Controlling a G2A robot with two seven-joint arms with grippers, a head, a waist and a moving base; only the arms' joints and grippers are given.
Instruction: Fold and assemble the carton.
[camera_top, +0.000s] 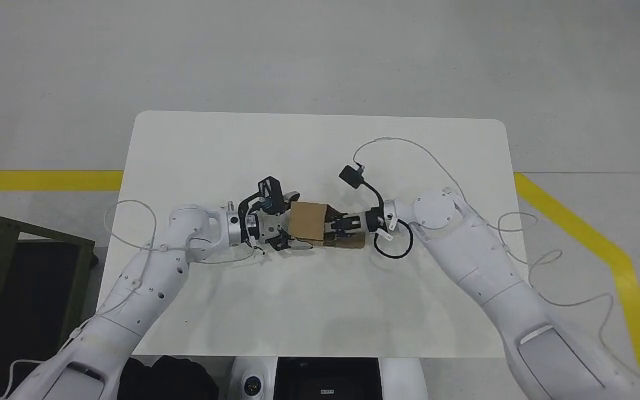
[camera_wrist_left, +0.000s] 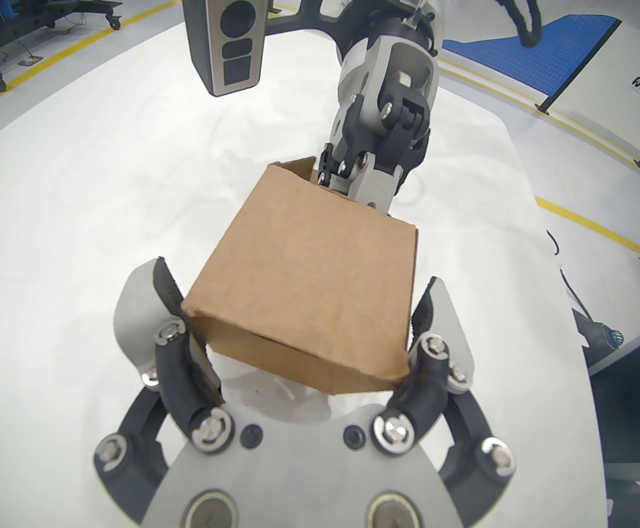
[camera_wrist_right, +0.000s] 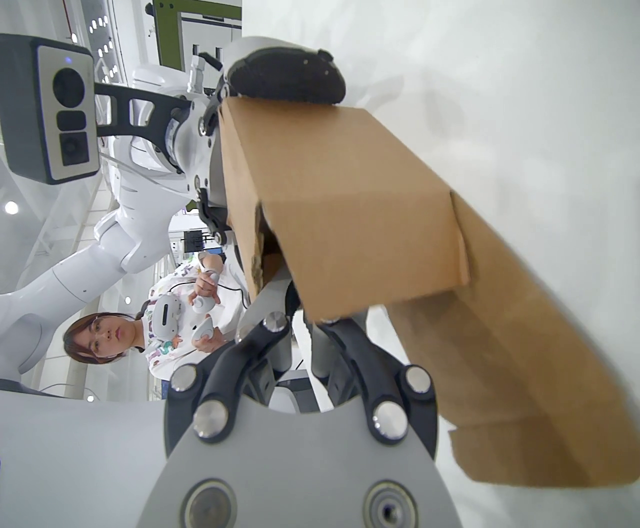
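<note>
We are holding the carton (camera_top: 310, 222) at the middle of the table (camera_top: 200, 150), directly between the two grippers. The left gripper (camera_wrist_left: 297, 305) is open around the carton's near end, with its pads (camera_wrist_left: 170, 292) beside the two opposite side walls. The right gripper (camera_wrist_left: 357, 182) is meeting the far, open end, where a loose flap (camera_wrist_right: 370, 240) is covering its tips; we cannot tell whether it is gripping the cardboard.

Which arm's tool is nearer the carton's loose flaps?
Right. The right tool sits at the open end of the carton, by the loose flaps; the left tool is open around the opposite, closed end.
</note>
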